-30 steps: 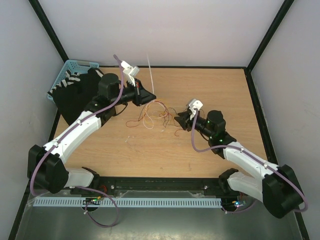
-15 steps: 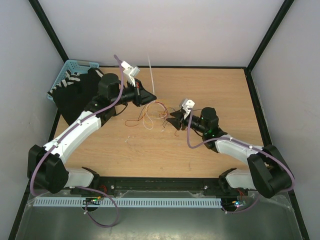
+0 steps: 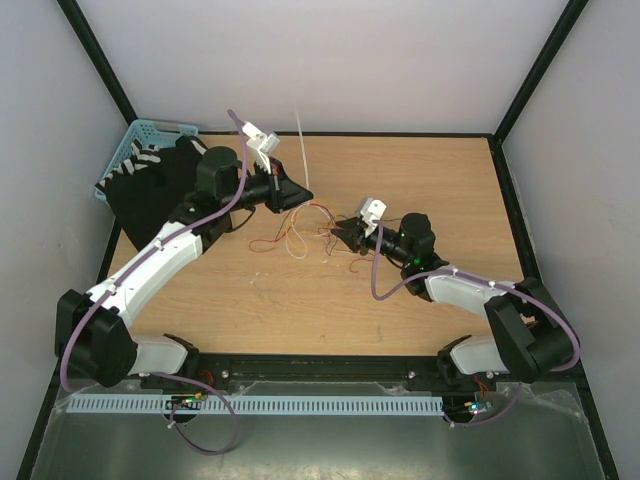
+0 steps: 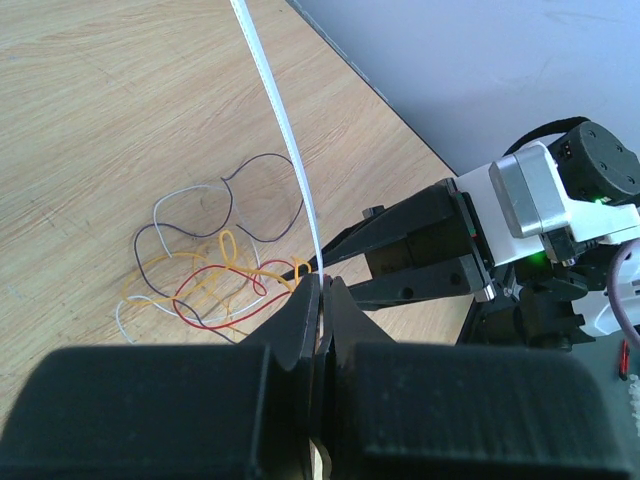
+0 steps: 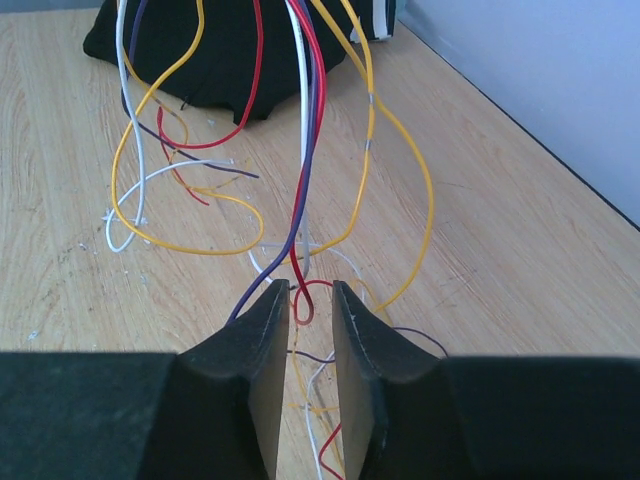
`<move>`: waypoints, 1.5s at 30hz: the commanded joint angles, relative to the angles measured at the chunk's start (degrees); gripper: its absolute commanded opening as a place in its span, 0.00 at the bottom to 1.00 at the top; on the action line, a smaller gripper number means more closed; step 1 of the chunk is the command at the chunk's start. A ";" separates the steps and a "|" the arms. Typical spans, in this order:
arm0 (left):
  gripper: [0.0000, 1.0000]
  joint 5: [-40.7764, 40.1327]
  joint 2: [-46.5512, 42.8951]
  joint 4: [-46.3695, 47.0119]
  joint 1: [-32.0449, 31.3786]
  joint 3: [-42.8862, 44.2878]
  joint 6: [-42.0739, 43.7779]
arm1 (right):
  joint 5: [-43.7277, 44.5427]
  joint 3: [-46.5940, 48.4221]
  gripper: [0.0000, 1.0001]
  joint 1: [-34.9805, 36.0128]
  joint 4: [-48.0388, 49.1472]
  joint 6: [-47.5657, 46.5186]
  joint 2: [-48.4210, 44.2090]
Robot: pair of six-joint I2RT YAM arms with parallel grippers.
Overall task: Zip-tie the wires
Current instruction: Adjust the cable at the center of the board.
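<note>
The wires (image 3: 300, 228) hang in a loose tangle of red, orange, purple and white strands from my left gripper's tip, over mid-table, also seen in the left wrist view (image 4: 210, 270). My left gripper (image 3: 303, 195) hovers at their far edge, shut on the lower end of the zip tie (image 3: 299, 150). This white strip (image 4: 280, 120) rises straight up out of the closed left gripper (image 4: 322, 282). My right gripper (image 3: 345, 235) is at the tangle's right side. In its own view the right gripper (image 5: 310, 290) is open by a narrow gap. A red loop and other strands of the wires (image 5: 300, 150) pass between its fingers.
A blue basket (image 3: 130, 150) and a black cloth (image 3: 150, 195) sit at the far left corner, behind the left arm. Black frame posts and grey walls bound the wooden table (image 3: 440, 190). Purple arm cables loop beside both arms.
My right arm has stretched left into the wire tangle and its jaws have narrowed around some strands. The left arm and the zip tie have stayed put.
</note>
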 commanded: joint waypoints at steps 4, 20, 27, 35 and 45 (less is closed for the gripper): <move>0.00 1.12 -1.20 1.09 0.36 0.39 0.04 | -2.28 1.70 0.29 -0.24 4.78 -1.40 1.51; 0.00 0.44 -1.33 1.09 0.51 0.23 0.16 | -3.88 -0.87 0.00 -0.28 0.35 -2.40 -1.93; 0.00 0.16 -2.18 1.09 1.18 -0.11 -0.11 | 0.12 -3.19 0.00 -0.24 -6.76 -3.13 -6.13; 0.00 0.14 -3.13 1.04 1.80 -0.56 -0.18 | 4.12 -5.72 0.00 -0.30 -11.05 -3.39 -8.89; 0.00 0.24 -3.49 1.10 2.27 -0.91 -0.32 | 10.17 -6.56 0.00 -0.34 -12.72 -2.06 -10.41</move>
